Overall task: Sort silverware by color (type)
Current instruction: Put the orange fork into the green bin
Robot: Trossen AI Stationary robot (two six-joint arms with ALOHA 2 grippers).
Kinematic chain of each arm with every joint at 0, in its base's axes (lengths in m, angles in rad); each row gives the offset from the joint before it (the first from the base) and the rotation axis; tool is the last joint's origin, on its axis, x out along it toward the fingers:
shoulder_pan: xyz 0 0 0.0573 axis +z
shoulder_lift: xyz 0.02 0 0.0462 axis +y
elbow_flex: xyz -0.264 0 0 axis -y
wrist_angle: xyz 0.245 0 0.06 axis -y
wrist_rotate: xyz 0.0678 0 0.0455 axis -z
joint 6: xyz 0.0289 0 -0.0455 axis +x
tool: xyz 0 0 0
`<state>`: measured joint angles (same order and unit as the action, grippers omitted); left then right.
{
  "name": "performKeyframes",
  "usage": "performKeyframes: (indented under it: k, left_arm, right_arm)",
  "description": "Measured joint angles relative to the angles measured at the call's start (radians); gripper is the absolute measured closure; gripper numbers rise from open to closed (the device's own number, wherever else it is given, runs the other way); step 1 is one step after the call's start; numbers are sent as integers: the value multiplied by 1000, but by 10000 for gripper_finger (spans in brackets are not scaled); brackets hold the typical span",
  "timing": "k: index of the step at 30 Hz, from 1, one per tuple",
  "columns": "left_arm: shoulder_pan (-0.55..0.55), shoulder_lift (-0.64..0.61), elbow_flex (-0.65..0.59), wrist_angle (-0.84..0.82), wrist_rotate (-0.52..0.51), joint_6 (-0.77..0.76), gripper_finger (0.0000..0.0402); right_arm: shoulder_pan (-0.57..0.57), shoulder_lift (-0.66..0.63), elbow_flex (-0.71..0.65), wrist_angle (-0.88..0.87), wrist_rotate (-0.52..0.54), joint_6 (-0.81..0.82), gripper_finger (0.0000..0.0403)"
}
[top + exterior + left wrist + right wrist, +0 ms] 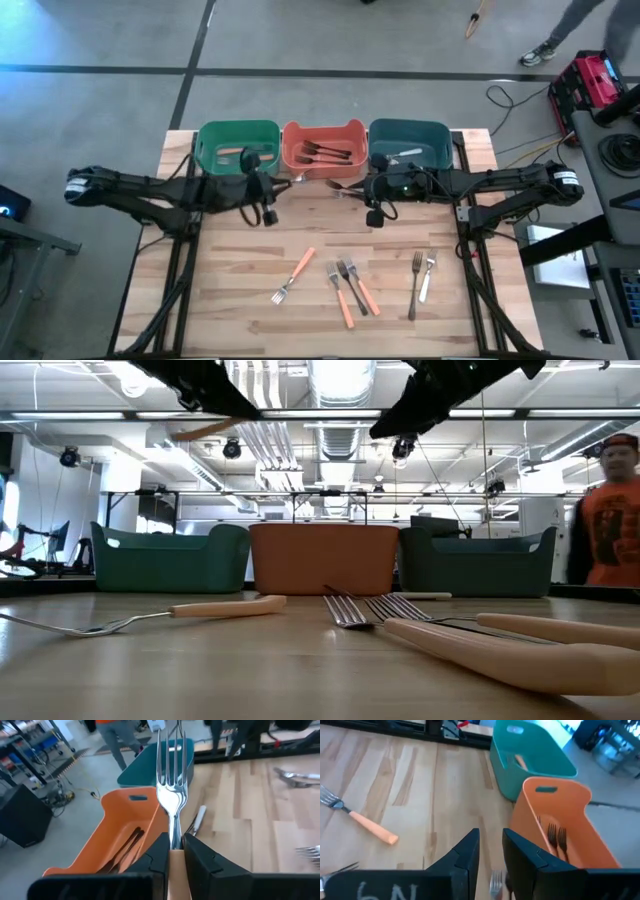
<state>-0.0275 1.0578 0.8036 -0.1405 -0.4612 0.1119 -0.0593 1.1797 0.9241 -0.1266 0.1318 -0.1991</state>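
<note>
Left gripper (174, 851) reaching in near the bins, jaws clamping an orange-handled fork (172, 785) with tines pointing forward. Right gripper (491, 851) hovering by the orange bin (323, 146), jaws narrowly parted, gripping nothing. Dark-handled forks (327, 152) lying in the orange bin; a pale-handled piece (406, 153) resting in the teal bin (410, 143); an orange handle (521, 762) showing inside the green bin (237, 145) from the high view and the right wrist. Remaining loose forks (352, 286) lying on the counter (230, 275).
</note>
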Motion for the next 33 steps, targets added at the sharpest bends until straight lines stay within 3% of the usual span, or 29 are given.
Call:
performKeyframes:
  k: [9,14,24,28,33]
  left_arm:
    - [327,5,3,-2,191,152,382]
    - [500,36,76,9,337,249,382]
    - [755,273,276,-9,569,453,382]
    - [831,359,356,-128,627,527,382]
    - [905,434,479,-455,627,547,382]
  right_arm:
    - [-68,0,20,91,52,-118,330]
    - [-149,0,55,98,53,-143,342]
    - [-314,0,58,163,51,-190,363]
    - [-374,0,58,163,48,-195,365]
    - [-424,0,58,163,49,-194,365]
